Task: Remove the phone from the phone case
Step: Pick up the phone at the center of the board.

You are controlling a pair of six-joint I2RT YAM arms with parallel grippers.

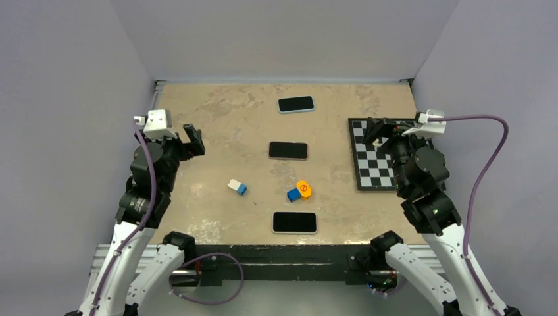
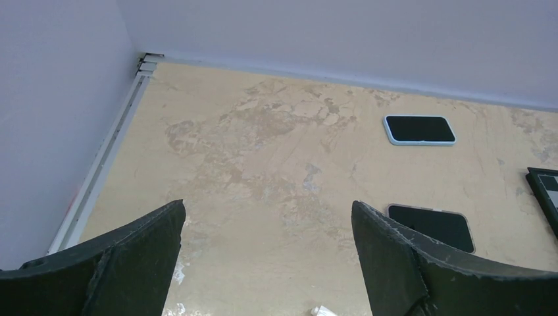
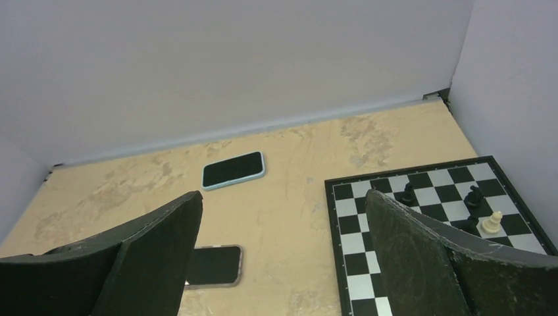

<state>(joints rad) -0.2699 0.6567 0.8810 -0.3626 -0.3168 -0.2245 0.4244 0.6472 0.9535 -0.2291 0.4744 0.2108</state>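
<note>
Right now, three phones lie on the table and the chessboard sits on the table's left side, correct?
No. The chessboard sits on the right side, as the top view shows; the three phones do lie on the table.

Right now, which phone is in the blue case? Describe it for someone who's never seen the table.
On the tan table, three phones lie in a line from far edge to near edge, left of the chessboard. Take the farthest phone, nearest the back wall. It alone has a light blue rim; the middle phone and nearest phone have grey or white ones.
</note>
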